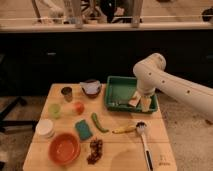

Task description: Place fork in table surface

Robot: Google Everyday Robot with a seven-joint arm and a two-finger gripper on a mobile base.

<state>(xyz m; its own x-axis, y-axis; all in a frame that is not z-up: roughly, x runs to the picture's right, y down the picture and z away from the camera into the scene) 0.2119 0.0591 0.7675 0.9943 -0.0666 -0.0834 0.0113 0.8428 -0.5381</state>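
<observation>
The fork [121,103] is a thin dark-grey sliver lying on the floor of the green tray [114,88], near its front wall. Beside it, to the right, lies a tan block [134,100]. My gripper [145,103] hangs from the white arm over the tray's right end, just right of the block and a short way right of the fork. It is open and I see nothing in it. The pale wood table surface [117,152] spreads out in front of the tray.
In front of the tray lie a white-handled brush [145,144], a yellow banana [125,130], a green pepper [99,123] and a green sponge [83,129]. A red bowl [64,148], grapes [94,150], a white tub [45,128], cups and a dark bowl [91,88] fill the left.
</observation>
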